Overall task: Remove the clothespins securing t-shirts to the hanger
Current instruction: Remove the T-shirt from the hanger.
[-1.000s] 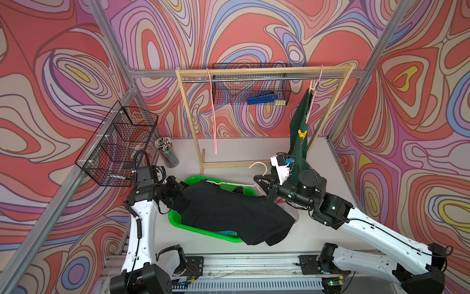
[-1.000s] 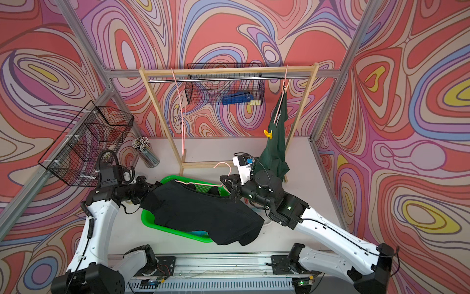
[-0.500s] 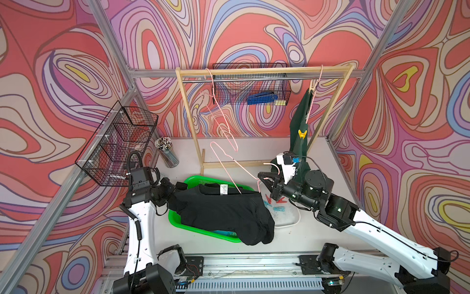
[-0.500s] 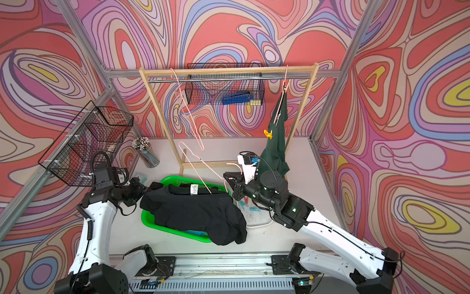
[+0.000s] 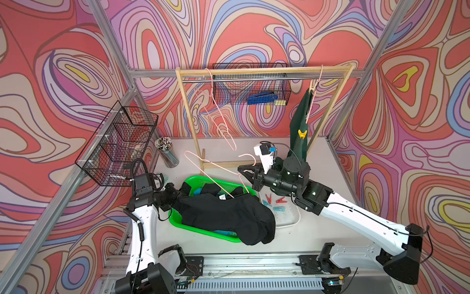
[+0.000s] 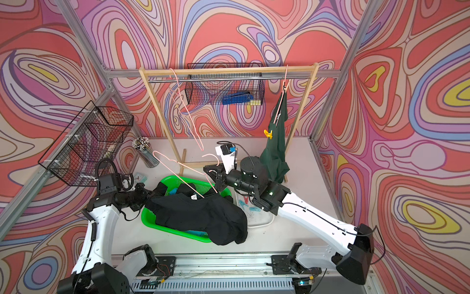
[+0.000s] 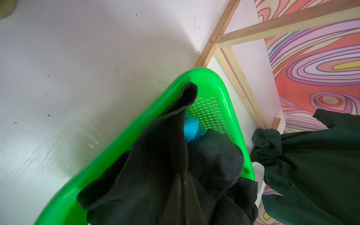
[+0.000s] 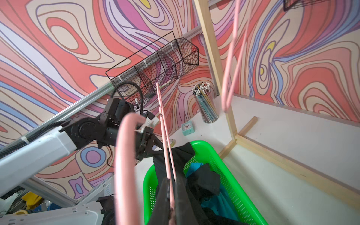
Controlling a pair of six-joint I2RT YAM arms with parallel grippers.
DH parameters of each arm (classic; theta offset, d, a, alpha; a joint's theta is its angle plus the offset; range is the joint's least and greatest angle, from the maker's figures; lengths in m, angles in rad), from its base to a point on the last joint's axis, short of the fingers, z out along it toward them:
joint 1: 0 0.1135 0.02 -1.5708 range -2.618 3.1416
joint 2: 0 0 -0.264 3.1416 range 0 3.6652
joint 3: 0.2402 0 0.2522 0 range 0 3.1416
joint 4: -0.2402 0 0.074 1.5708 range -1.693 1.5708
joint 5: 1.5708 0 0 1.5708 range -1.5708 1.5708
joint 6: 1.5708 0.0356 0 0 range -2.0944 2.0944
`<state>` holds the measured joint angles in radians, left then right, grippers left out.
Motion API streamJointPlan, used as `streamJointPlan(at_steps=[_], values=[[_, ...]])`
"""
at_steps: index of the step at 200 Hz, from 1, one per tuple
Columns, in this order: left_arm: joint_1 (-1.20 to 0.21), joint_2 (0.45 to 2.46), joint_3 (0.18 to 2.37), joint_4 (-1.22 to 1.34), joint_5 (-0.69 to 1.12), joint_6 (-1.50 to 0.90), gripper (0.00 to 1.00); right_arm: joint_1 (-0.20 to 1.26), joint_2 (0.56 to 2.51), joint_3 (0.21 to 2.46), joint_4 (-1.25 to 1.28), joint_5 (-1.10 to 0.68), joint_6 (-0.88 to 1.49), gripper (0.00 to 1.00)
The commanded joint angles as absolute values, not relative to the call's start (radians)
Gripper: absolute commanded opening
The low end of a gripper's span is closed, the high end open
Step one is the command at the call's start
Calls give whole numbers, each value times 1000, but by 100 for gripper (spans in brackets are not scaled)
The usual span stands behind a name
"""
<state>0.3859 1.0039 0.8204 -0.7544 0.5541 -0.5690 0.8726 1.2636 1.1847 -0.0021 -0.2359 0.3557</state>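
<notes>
Fingers of the left gripper (image 5: 176, 196) pinch a sleeve of the black t-shirt (image 5: 223, 212), which is draped over the green basket (image 5: 175, 220). The right gripper (image 5: 241, 170) has its fingers clamped on the pink hanger (image 5: 203, 163). The yellow clothespin (image 5: 302, 133) bites the dark green t-shirt (image 5: 300, 114), which hangs from the rail (image 5: 297, 78). The red and blue clothespins (image 5: 268, 198) lie in the white tray (image 5: 288, 225). The peg is likely light, stiff and sprung; squeeze its tail ends.

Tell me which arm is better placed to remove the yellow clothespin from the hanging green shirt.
Right. The right end effector is nearer the yellow clothespin on the dark green t-shirt, though it is shut on the pink hanger. The left end effector grips the black t-shirt, farther away.
</notes>
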Motion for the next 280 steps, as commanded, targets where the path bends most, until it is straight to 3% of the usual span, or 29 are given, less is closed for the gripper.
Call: streamJointPlan(at_steps=[1,33,53,74,163,190,198,231,280], values=[[391,980,797,-721,602,-562,14,872,1315,1265,92,-311,344,0],[391,957,791,-713,631,-538,39,873,1409,1371,127,-365,355,0],[392,937,759,-679,706,-540,62,873,1447,1425,132,-379,353,0],[391,903,735,-672,710,-526,73,872,1459,1454,142,-373,343,0],[339,824,737,-680,687,-531,87,872,1355,1445,95,-263,248,0],[261,791,759,-688,649,-547,91,872,1287,1420,37,-204,211,0],[235,783,764,-685,634,-563,100,872,1262,1396,40,-182,209,0],[126,769,757,-654,600,-644,100,872,1152,1268,147,-123,203,0],[-73,781,815,-657,537,-676,100,872,1109,1225,62,-69,201,0]])
